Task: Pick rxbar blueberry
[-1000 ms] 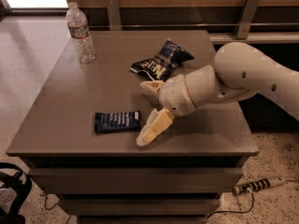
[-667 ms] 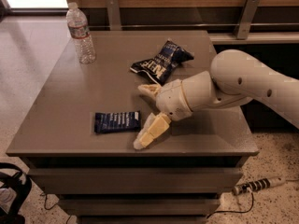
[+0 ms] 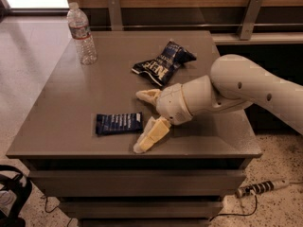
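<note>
Expect flat rectangular dark-blue bar wrapper (image 3: pixel 118 123), near grey counter's (image 3: pixel 66 103) front edge, light, bendy, slick; pinch across narrow width. Find cream two-finger gripper (image 3: pixel 140 121) just beside, jaws spread, empty.

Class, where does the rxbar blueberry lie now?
In the camera view, the rxbar blueberry lies flat near the front edge of the table, left of centre, just left of the gripper, whose jaws stand open.

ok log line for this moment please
phase: pre-grasp | end effector: open, at the right end of the rxbar blueberry | bar: flat on table, not gripped | also: snack bag, water bottle
</note>
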You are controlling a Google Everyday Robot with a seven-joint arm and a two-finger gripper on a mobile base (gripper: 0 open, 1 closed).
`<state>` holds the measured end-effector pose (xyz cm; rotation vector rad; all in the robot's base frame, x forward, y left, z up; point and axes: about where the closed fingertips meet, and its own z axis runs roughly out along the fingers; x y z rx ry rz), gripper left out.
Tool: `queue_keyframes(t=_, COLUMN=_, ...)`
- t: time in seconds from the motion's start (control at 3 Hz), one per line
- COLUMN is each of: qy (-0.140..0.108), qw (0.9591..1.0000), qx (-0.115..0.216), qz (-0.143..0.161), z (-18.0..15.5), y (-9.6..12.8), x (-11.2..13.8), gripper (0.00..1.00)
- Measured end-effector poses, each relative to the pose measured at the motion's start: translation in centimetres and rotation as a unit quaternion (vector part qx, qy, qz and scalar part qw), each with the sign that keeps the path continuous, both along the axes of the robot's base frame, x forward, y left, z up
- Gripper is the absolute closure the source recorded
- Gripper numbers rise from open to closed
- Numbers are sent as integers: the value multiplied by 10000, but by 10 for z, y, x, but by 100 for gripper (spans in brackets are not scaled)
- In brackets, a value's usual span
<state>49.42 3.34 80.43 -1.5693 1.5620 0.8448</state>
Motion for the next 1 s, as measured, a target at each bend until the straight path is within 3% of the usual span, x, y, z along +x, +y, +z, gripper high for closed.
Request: queue_keyframes(t=1.0, qy=-1, qw=10000, qx=0, qz=24, z=4, y=2, x=-1, gripper=82)
